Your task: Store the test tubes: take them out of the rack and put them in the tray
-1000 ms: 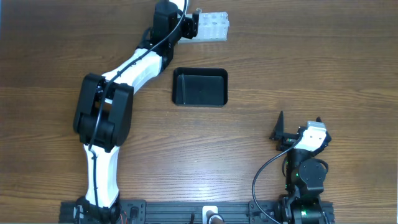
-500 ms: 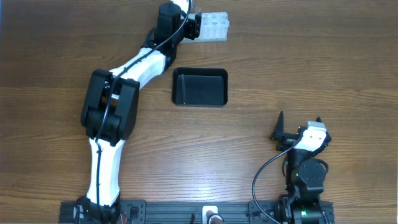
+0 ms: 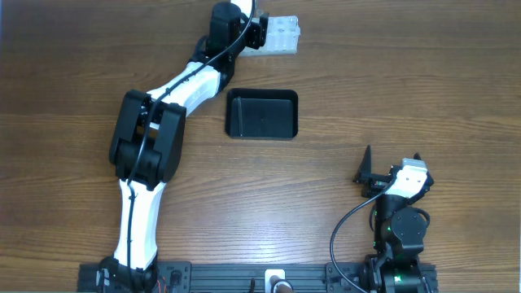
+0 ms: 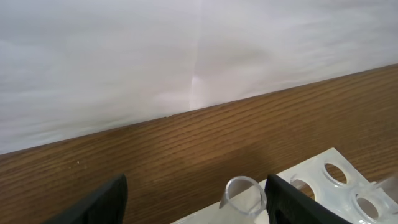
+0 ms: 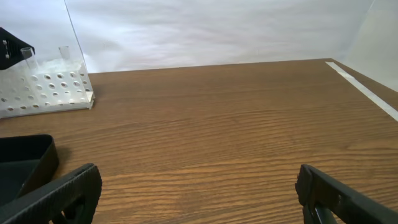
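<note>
A clear plastic rack (image 3: 278, 34) stands at the table's far edge, and the black tray (image 3: 262, 114) lies a little nearer than it. My left gripper (image 3: 258, 31) is at the rack's left end. In the left wrist view the gripper (image 4: 196, 208) is open, and the round mouth of a clear test tube (image 4: 244, 190) rises between its fingers (image 4: 102, 200), close to one of them, standing in the rack (image 4: 333, 180). My right gripper (image 3: 389, 165) stands open near its base, with nothing between its fingers (image 5: 65, 193). From there the rack (image 5: 46, 87) with upright tubes (image 5: 64, 53) shows far off.
A pale wall (image 4: 186, 50) rises just behind the rack. The tray (image 5: 25, 155) holds a thin clear test tube along its left side. Bare wooden tabletop (image 3: 391, 98) spreads to the right of the rack and tray, with a strip of white tape (image 5: 367, 90) near its right edge.
The left arm has swung slightly to the right, bringing its gripper closer onto the rack's left end. The right arm has not moved.
</note>
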Controlling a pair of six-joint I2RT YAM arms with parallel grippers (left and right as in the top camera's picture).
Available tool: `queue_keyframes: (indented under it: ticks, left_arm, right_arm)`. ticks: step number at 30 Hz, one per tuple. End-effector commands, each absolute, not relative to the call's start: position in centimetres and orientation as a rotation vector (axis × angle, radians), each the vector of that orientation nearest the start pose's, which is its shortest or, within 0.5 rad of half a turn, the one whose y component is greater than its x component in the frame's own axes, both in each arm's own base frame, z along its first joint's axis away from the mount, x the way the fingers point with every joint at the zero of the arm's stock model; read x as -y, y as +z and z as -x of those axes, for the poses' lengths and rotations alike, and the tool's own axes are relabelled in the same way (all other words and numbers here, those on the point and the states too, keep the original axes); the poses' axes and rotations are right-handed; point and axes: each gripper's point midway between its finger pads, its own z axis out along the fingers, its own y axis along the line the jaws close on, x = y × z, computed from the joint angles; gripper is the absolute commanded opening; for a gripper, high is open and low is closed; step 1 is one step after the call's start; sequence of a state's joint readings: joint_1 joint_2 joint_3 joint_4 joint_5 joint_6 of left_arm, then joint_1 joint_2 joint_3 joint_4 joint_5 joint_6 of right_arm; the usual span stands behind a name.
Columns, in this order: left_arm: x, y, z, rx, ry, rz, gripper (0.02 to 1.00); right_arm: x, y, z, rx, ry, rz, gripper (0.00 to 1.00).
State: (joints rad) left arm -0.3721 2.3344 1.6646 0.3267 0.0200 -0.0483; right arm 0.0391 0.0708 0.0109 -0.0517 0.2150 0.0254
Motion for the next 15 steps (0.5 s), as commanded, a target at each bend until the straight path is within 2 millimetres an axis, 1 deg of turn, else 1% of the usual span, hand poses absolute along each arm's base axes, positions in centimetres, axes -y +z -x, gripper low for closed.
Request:
queue_keyframes:
  ticks: [1,10,15]
  left_arm:
    - [25.0,11.6,-62.1,-1.876,-0.311,-0.344,0.689]
    - [25.7,11.3,-63.2,-1.859,-0.315,-0.343,0.656]
    - [25.6,11.4,-63.3,-1.858,-0.314,-0.342,0.581]
  right_arm:
    - [2.6,14.8,-24.7,-1.677,-0.128,-0.145,0.991]
    - [2.6,14.8,-24.7,-1.677,-0.128,-0.145,0.993]
    - [2.6,14.8,-24.7,-1.677,-0.128,-0.145,0.993]
